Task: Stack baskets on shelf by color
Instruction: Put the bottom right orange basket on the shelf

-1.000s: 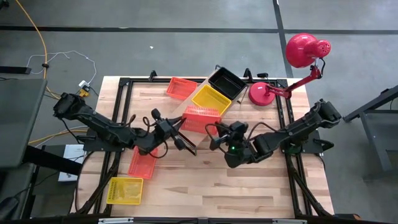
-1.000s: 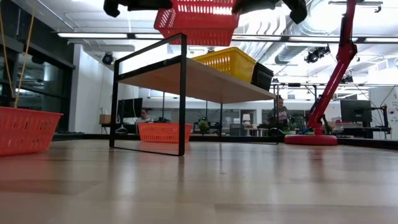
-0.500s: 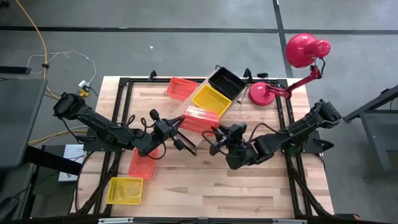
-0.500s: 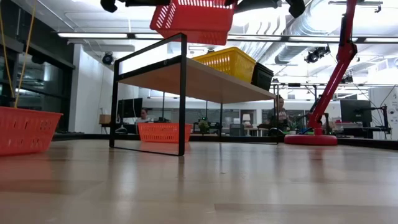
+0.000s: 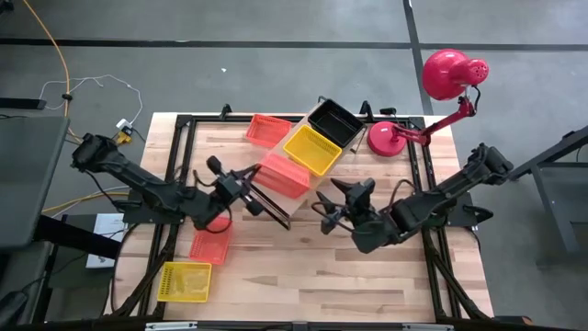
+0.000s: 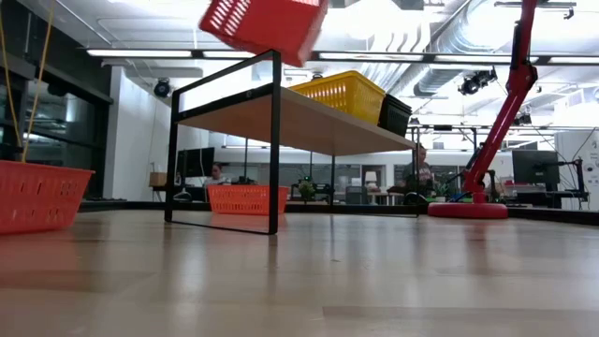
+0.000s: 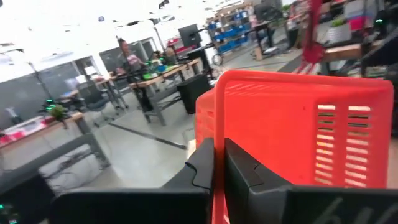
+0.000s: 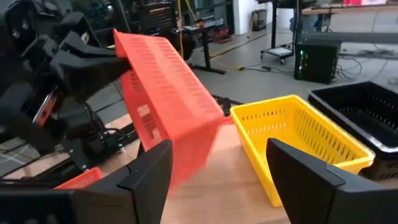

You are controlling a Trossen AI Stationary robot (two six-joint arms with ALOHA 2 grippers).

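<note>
Wood planks make up the tabletop [image 5: 303,267] we look down on from the high view, ringed by grey floor; the shelf [image 5: 349,179] lies across it with a yellow basket [image 5: 312,149] and a black basket [image 5: 334,122] at its far end, and a red lamp [image 5: 432,92] stands at the far right; the left gripper [image 5: 246,188] is clamped on the rim of an orange basket [image 5: 283,175], tilted over the shelf's left edge; the right gripper [image 5: 347,198] hangs just right of it, fingers spread and touching nothing; another orange basket [image 5: 267,130] sits far left, a third [image 5: 210,245] and a second yellow one [image 5: 184,281] lie near left.

From the low view we see the held orange basket [image 6: 265,25] tipped in the air above the shelf [image 6: 281,117], with the yellow basket [image 6: 344,94] and black basket [image 6: 394,114] resting farther along it; people sit at desks in the room behind.

Through the left wrist view, the dark fingers [image 7: 242,177] pinch the orange basket's wall [image 7: 298,137].

Through the right wrist view, the parted fingers [image 8: 149,177] frame the tilted orange basket [image 8: 165,102], with the yellow basket [image 8: 298,140] just beside it.
</note>
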